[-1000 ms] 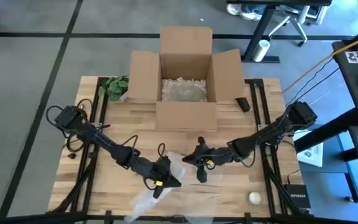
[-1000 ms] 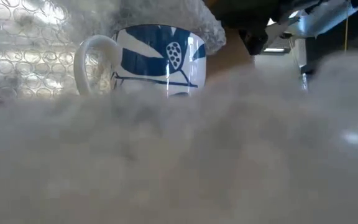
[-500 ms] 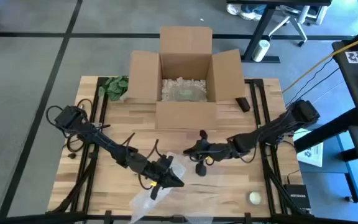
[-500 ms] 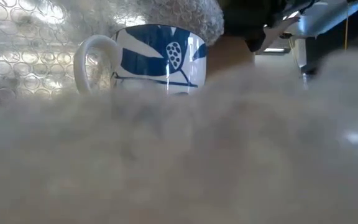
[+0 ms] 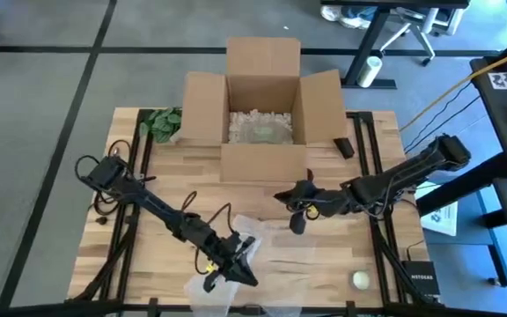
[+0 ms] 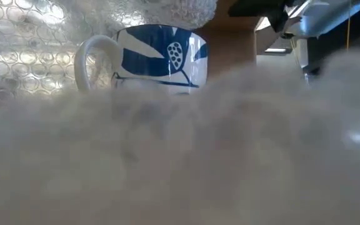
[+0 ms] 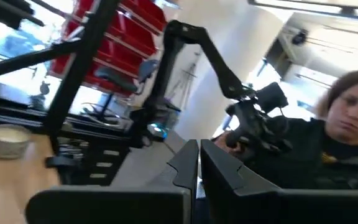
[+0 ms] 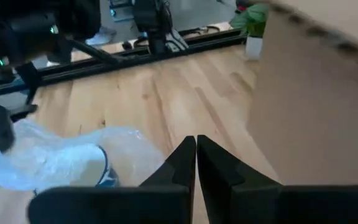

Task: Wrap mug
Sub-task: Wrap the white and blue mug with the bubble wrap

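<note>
A white mug (image 6: 158, 59) with a blue leaf pattern stands upright on the table, its handle toward the low view's left. Clear bubble wrap (image 6: 30, 50) rises behind it, drapes over its rim and lies blurred in front. In the high view the bubble wrap (image 5: 280, 260) is spread at the table's near middle. My left gripper (image 5: 249, 275) is low over the wrap's near part, shut (image 7: 198, 152), pointing toward the table's right. My right gripper (image 5: 294, 222) is shut (image 8: 196, 146) and hangs clear, to the far right of the mug (image 8: 101, 171). My left gripper lies low over the bubble wrap, and its wrist view shows nothing between the shut fingers. Whether it touches the wrap, I cannot tell.
An open cardboard box (image 5: 262, 123) with filler stands at the far middle, close to my right gripper. A green plant (image 5: 161, 121) lies at the far left, a black object (image 5: 344, 147) right of the box, a white roll (image 5: 360, 280) at the near right. A person (image 7: 347, 118) is beyond the table.
My right gripper has drawn away from the mug, up and toward the far right. My left gripper has gone toward the near edge over the wrap. The wrap draped over the mug's rim has pulled back, baring more of the rim's right side.
</note>
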Robot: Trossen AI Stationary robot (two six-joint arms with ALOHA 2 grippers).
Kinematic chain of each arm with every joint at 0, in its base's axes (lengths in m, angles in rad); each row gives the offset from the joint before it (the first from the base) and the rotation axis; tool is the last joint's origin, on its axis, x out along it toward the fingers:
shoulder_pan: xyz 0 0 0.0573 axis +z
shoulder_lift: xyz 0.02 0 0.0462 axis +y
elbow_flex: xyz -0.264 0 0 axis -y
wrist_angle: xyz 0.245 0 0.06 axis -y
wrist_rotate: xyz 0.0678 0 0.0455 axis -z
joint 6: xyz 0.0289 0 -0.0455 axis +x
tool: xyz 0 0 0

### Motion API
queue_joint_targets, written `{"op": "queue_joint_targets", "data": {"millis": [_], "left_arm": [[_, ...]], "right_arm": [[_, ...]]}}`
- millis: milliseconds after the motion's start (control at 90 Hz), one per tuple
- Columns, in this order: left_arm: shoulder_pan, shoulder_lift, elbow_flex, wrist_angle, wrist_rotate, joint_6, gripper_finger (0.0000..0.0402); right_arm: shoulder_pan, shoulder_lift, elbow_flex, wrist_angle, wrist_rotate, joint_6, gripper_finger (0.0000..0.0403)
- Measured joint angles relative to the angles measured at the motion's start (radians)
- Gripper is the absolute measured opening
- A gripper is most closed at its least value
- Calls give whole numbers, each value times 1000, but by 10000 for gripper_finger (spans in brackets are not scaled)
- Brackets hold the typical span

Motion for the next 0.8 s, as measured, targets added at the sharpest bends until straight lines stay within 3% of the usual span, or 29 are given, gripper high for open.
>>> {"op": "queue_joint_targets", "data": {"millis": [167, 311, 422, 556, 667, 800], "left_arm": [[-24, -11, 39, 133, 219, 168, 0], [-38, -59, 29, 58, 198, 238, 0], [-35, -107, 20, -101, 19, 260, 0], [-44, -220, 9, -468, -337, 256, 0], [-53, -316, 7, -802, -604, 132, 0], [-65, -410, 7, -1121, -766, -49, 0]], "right_arm": [[0, 8, 0, -2, -32, 0, 0], [0, 8, 0, 51, -44, -4, 0], [0, 19, 0, 150, -135, -23, 0], [0, 44, 2, 253, -284, -26, 0], [0, 101, 52, 240, -393, -23, 0], [0, 236, 179, 153, -489, -21, 0]]}}
